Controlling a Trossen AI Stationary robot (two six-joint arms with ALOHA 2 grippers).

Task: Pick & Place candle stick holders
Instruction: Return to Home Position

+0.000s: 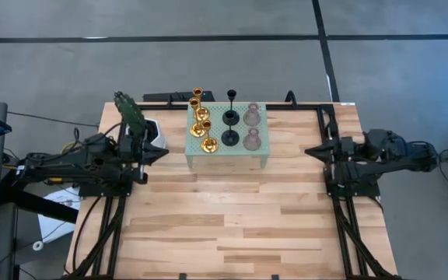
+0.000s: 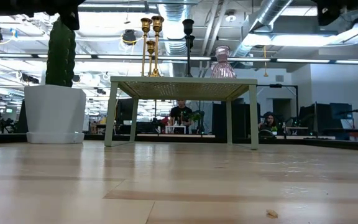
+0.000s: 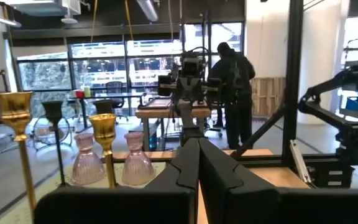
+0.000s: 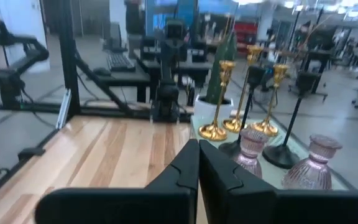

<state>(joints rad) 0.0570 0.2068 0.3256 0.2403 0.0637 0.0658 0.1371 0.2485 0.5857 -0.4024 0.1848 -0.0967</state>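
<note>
On the pale wooden plank table (image 1: 232,222), either side of the pale green perforated stand (image 1: 261,152), the left gripper (image 1: 166,153) and right gripper (image 1: 307,150) sit with fingers pressed together, empty, while three shiny gold candle stick holders (image 1: 207,143), two black holders (image 1: 230,139) and two pinkish-mauve ribbed holders (image 1: 251,140) stand atop the stand.

In the low view only one pink holder (image 2: 221,62) shows; the other is hidden behind it, and the two black holders (image 2: 188,26) overlap. In the left wrist view the left hand (image 3: 197,142) hides the bases of the gold holders (image 3: 16,109). In the right wrist view the right hand (image 4: 197,144) covers the foot of the nearer pink holder (image 4: 314,163).
</note>
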